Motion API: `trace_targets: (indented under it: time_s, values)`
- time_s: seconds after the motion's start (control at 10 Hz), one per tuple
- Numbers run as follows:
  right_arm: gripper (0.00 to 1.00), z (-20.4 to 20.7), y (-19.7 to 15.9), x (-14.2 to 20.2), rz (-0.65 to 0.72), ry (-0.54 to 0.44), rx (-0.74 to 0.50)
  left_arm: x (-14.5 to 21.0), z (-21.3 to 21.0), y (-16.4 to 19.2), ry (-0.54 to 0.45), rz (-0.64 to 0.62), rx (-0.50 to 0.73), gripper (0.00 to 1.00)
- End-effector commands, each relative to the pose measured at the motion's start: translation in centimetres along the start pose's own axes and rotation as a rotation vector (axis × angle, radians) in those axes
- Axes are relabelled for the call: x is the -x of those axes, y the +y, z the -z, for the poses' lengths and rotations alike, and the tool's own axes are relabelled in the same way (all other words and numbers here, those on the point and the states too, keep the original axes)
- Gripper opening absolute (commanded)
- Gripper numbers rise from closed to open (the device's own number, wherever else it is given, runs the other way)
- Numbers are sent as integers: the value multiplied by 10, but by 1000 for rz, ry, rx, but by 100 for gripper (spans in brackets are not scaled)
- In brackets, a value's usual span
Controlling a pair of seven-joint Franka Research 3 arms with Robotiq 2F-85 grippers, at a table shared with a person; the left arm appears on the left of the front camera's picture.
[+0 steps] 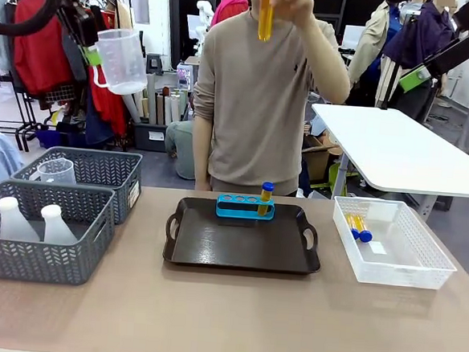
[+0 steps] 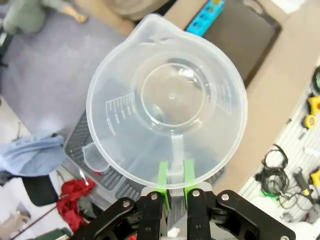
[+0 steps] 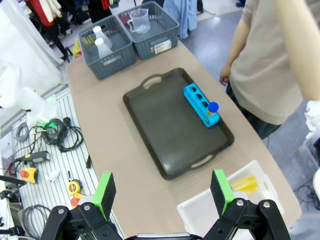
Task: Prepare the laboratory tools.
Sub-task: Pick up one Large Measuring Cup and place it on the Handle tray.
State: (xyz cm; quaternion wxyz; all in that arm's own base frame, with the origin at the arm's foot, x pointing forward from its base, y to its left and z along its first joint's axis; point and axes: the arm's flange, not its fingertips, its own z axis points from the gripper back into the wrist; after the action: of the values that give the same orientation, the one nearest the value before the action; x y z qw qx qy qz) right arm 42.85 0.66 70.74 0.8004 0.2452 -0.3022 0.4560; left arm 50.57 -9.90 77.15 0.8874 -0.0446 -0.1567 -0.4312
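My left gripper (image 1: 92, 56) is high at the back left, shut on the handle of a clear measuring beaker (image 1: 122, 59). In the left wrist view the green pads (image 2: 163, 176) pinch that handle, and the beaker (image 2: 167, 102) is empty. A person across the table holds up one blue-capped tube of amber liquid (image 1: 266, 13). The blue rack (image 1: 245, 206) stands at the tray's far edge with one tube (image 1: 266, 198) in it. Two more tubes (image 1: 358, 226) lie in the white basket. My right gripper (image 3: 162, 192) hovers open high above the table's right side.
The dark tray (image 1: 242, 245) sits mid-table. At the left, one grey basket (image 1: 40, 247) holds two white flasks (image 1: 14, 219) and another (image 1: 98, 174) holds a second beaker (image 1: 58, 170). The white basket (image 1: 395, 244) is at the right. A white table (image 1: 397, 147) stands behind.
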Motion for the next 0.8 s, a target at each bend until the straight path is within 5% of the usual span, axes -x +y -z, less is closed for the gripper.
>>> trace_targets:
  time_s: [0.0, 0.7]
  values:
    - [100, -1, 1, -1, -8, -10, -5, -30, -42, -32, -15, 185, 68, 0]
    - [100, -1, 1, -1, -8, -10, -5, -77, -32, -81, 26, 490, 116, 0]
